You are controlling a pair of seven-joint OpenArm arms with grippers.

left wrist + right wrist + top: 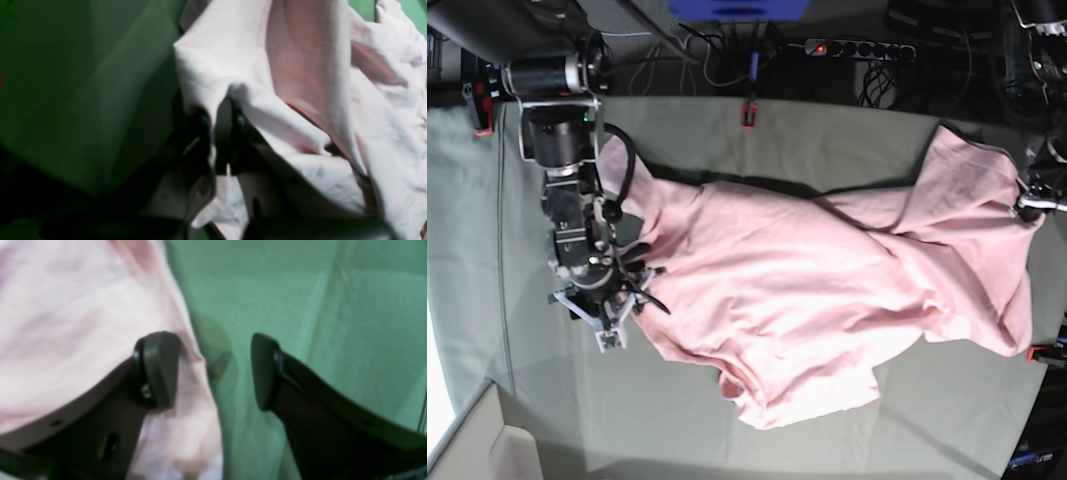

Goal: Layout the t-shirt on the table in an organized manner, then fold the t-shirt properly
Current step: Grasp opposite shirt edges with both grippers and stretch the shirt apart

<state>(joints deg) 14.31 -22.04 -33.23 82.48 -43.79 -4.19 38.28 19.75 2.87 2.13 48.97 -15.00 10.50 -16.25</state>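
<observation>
The pink t-shirt [827,290] lies bunched across the green table [827,140]. The left pincer [222,133] is clenched on a fold to hold that end up. The right pincer [213,370] is spread wide, its fingers astride the shirt's edge, ready to grab.

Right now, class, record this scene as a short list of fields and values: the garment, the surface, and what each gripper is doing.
garment: t-shirt, pale pink, crumpled and spread unevenly, not folded
surface: table under grey-green cloth
left gripper: shut on a fold of the t-shirt, at the base view's right
right gripper: open, straddling the t-shirt's edge, one finger over fabric, the other over the table
lettering or print: none visible
</observation>
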